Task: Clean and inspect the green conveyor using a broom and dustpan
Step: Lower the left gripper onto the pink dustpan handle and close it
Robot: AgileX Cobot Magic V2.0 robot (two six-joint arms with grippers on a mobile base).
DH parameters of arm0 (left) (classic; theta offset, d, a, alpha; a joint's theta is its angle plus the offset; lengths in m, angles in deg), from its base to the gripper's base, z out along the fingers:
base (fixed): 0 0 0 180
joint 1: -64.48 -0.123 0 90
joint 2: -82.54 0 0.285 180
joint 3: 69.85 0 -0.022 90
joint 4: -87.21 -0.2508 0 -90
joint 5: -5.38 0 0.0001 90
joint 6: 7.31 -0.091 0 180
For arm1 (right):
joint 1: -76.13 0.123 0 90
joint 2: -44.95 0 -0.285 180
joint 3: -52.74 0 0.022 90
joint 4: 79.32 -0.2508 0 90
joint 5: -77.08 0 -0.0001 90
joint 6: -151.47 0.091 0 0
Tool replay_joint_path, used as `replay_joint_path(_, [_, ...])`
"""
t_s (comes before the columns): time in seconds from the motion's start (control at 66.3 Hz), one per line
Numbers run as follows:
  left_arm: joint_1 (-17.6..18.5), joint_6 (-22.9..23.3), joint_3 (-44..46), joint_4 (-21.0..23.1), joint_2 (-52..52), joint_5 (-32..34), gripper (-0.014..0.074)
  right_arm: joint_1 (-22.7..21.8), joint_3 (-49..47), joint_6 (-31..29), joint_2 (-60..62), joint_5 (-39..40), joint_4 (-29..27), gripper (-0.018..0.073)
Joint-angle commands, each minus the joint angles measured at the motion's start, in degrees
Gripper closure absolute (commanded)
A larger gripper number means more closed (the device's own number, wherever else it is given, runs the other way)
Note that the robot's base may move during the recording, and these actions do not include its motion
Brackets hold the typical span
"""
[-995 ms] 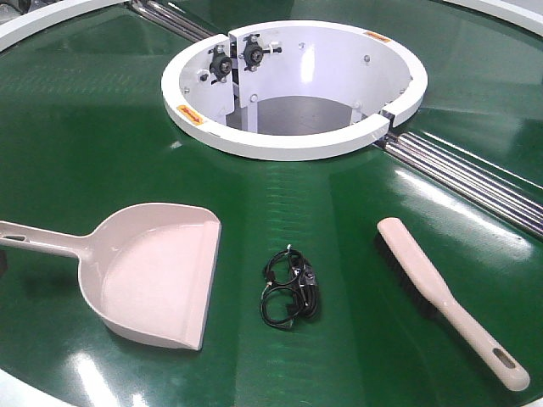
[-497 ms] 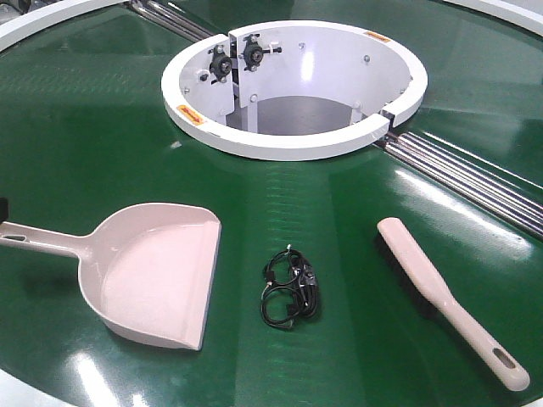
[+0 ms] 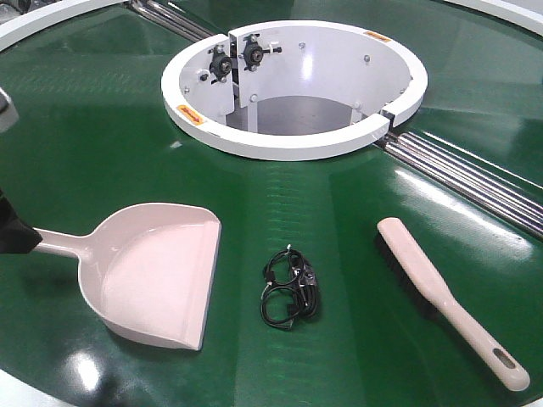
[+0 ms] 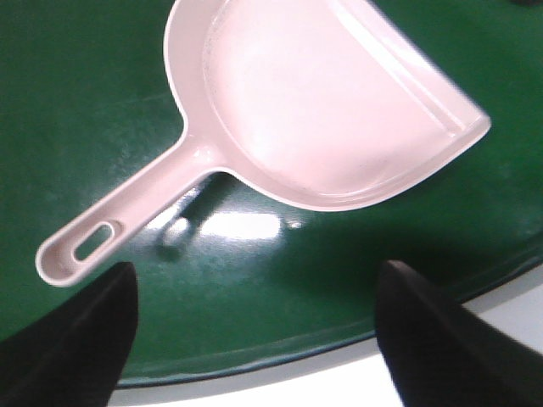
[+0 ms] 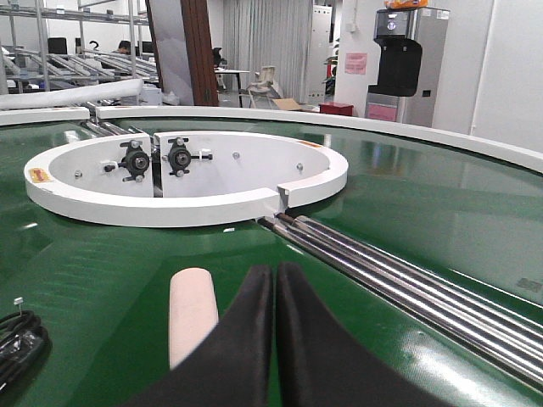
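**Front view:** the dustpan (image 3: 157,275) and the broom (image 3: 450,301) lie well apart on the green conveyor (image 3: 85,144), with a tangle of black cable (image 3: 290,287) unswept between them. A dark shape over the pan's handle end is probably the left gripper (image 3: 15,237).

**Left wrist view:** its fingers (image 4: 76,339) are spread wide, and the slotted handle lies just ahead of them, ungrasped.

**Right wrist view:** the right gripper (image 5: 273,271) is pinched together on nothing, with the broom's tip just beside it.

The job appears barely begun: neither tool is lifted, and sweeping and inspection remain.
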State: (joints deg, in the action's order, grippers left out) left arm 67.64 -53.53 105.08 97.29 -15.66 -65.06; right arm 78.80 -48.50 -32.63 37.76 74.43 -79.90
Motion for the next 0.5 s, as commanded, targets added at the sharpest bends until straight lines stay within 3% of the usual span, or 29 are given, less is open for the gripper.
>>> replay_joint_path(0.0, [0.06, -1.60, 1.81, 0.37, 0.76, 4.27, 0.0063, -0.32, 1.26, -0.26, 1.04, 4.32, -0.05, 0.0568])
replay_joint_path(0.211, [0.06, -1.59, 1.81, 0.81, 3.19, 6.17, 0.0063, -0.32, 1.26, -0.26, 1.04, 4.32, -0.05, 0.0568])
replay_joint_path(0.392, [0.06, -1.74, 1.65, 0.89, 4.38, 13.76, 0.0063, -0.32, 1.26, -0.26, 1.04, 4.32, -0.05, 0.0568])
replay_joint_path(0.482, [0.06, -5.43, 1.59, -1.23, 5.00, 13.55, 0.0063, -0.32, 1.26, -0.26, 1.04, 4.32, -0.05, 0.0568])
